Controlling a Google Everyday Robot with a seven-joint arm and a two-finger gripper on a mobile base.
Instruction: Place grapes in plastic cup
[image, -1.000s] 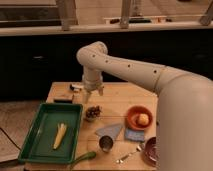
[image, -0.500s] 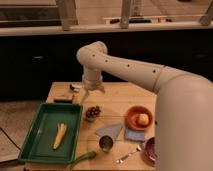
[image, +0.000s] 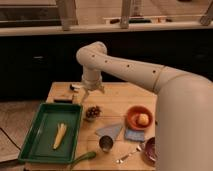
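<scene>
Just below the hand (image: 92, 95) sit the grapes (image: 92, 112); can't tell whether it's open. Risk: off-centre grab sheds grapes before the cup (image: 105, 143) past them.

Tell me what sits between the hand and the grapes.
Nothing. In the camera view the hand hangs just above the grapes, beside the green tray, and only bare tabletop shows between them.

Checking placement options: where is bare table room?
Bare table lies back right, between the gripper, hovering over the grapes, and the orange bowl. The green tray is mostly free. Crowded front right: cup, blue cloths, spoon, dark bowl.
</scene>
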